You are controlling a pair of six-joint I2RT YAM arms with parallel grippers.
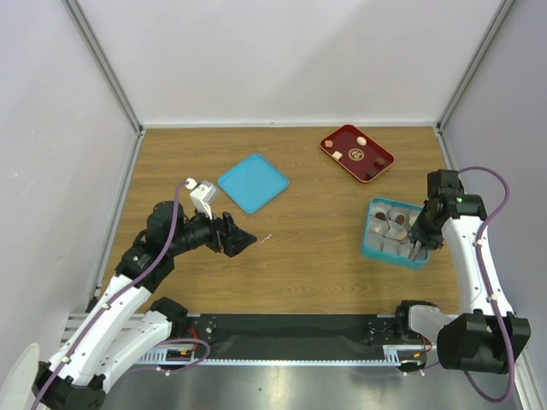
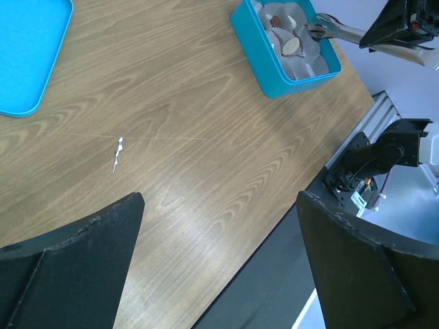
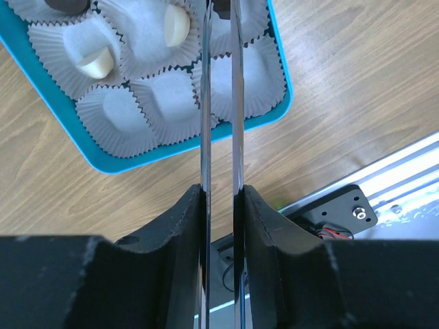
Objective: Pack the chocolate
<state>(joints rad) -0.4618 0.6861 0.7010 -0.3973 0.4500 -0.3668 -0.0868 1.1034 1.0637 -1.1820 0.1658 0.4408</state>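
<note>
The chocolate [image 3: 177, 26] is found in two places. Several pieces are seated in white fluted paper cups [image 3: 110, 113] inside the teal box [image 1: 389, 258]. The box is set close to the right edge of the tabletop [image 1: 325, 231], nearer the near edge than the far one. In the right wrist view two cream pieces and a dark piece [image 3: 65, 5] are seen, each in its own cup. A few more pieces, among them a cream one [image 1: 362, 141] and a brown one [image 1: 379, 162], lie on the dark red tray [image 1: 349, 137] near the far right corner.

The right claw [image 1: 416, 248] is held over the box at the side nearest the right edge. Its long, thin blades are drawn narrow and nearly parallel, with only a slim gap between them. Their tips are cut off by the top of the wrist view, so it cannot be told whether a piece is pinched there.

The left claw [image 1: 242, 240] is spread wide and nothing is held in it. It is poised over bare wood in the left half of the tabletop, well apart from the box. A teal lid [image 1: 253, 182] is laid flat between this claw and the far edge, left of centre. A small white speck [image 2: 116, 154] is seen on the wood near the left claw.
</note>
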